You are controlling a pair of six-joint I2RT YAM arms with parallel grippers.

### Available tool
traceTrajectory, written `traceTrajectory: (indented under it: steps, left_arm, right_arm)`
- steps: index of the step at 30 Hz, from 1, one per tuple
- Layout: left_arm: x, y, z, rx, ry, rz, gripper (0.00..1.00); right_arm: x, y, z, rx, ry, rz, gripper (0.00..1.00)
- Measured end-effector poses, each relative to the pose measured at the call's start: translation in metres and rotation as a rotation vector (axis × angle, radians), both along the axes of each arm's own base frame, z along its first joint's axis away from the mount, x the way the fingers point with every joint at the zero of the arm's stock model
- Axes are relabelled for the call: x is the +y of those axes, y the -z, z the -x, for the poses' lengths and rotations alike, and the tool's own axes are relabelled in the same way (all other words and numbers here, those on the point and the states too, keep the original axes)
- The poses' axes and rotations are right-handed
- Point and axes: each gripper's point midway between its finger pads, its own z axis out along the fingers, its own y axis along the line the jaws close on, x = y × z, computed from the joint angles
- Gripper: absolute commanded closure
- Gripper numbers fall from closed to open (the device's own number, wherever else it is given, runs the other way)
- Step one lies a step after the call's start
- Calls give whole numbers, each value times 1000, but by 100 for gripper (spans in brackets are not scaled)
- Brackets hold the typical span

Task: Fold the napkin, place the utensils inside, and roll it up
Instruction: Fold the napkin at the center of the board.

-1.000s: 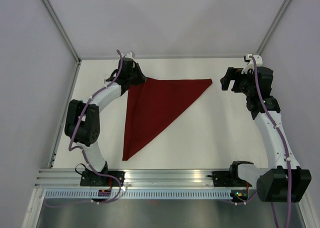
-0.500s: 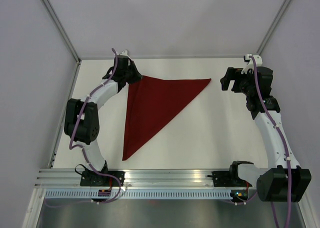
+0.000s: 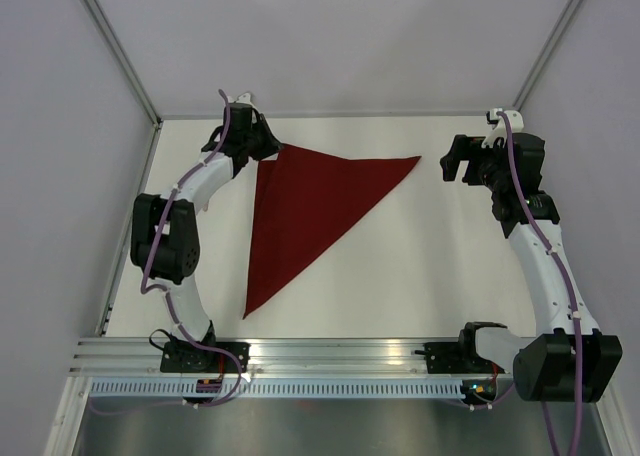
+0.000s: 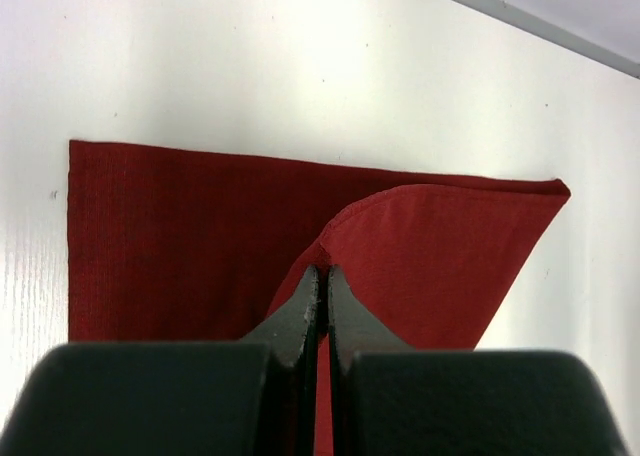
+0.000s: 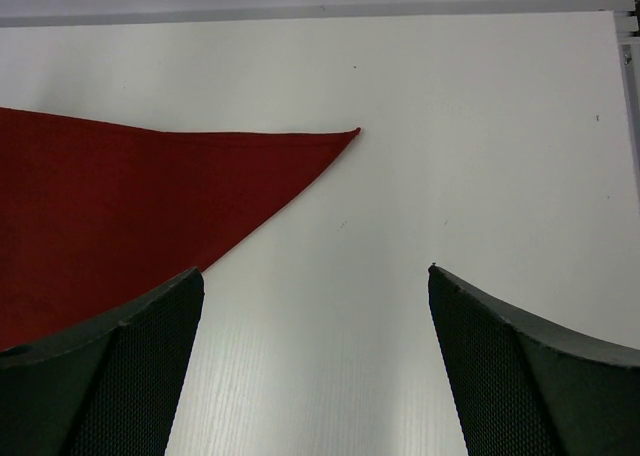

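Observation:
The dark red napkin [image 3: 305,206] lies folded into a triangle on the white table, with points at the far left, the far right and the near left. My left gripper [image 3: 268,148] is shut on the napkin's far-left corner; in the left wrist view the pinched upper layer [image 4: 440,266] curls up at the fingertips [image 4: 322,273] over the flat lower layer. My right gripper [image 3: 450,160] is open and empty, just right of the napkin's right tip [image 5: 352,132]. The end of a utensil shows just under my left forearm, left of the napkin.
The white table [image 3: 430,266] is closed in by grey walls at the back and sides. A metal rail [image 3: 330,356] with both arm bases runs along the near edge.
My left gripper has pulled the napkin's far-left corner further toward the back-left of the table, drawing the cloth flatter. The right arm has not moved.

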Motion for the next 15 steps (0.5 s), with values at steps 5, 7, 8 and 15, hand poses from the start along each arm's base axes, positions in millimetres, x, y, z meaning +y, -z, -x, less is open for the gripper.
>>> traceTrajectory:
  steps: [5,7,8,15]
  left_arm:
    - [0,-3,-7,-8,1,-4,98]
    - [0,-2,-9,-3,1,-5,98]
    - [1,-1,-9,0,0,-6,98]
    - [3,7,-8,26,-2,-13,98]
  right_arm:
    - [0,0,0,0,0,0,2]
    - [0,0,0,0,0,0,2]
    - [0,0,0,0,0,0,2]
    - [0,0,0,0,0,1,2]
